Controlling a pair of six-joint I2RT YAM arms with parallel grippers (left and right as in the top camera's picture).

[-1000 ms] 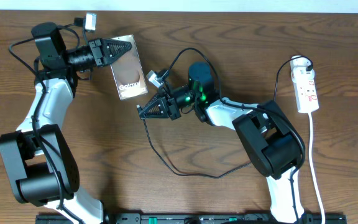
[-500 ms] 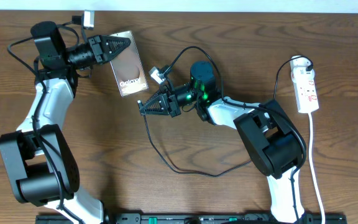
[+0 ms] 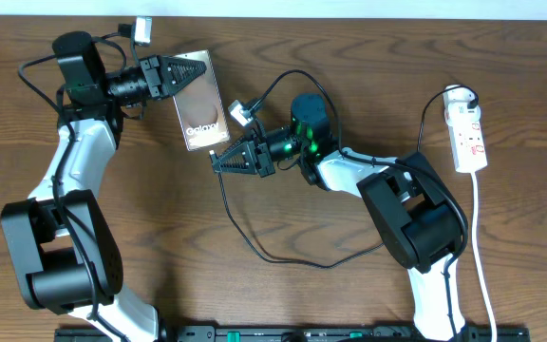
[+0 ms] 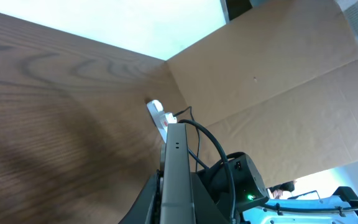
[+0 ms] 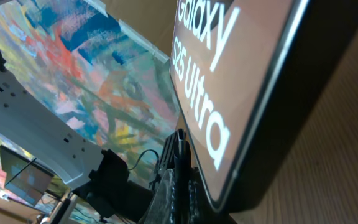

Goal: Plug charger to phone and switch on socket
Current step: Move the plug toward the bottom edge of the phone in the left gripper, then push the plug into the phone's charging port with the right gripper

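Phone is held at the far left, with the jaws of the left gripper clamped on its far end. Just beside its near end, the jaws of the right gripper pinch the charger. I think it is best to line it up straight, then push slowly.
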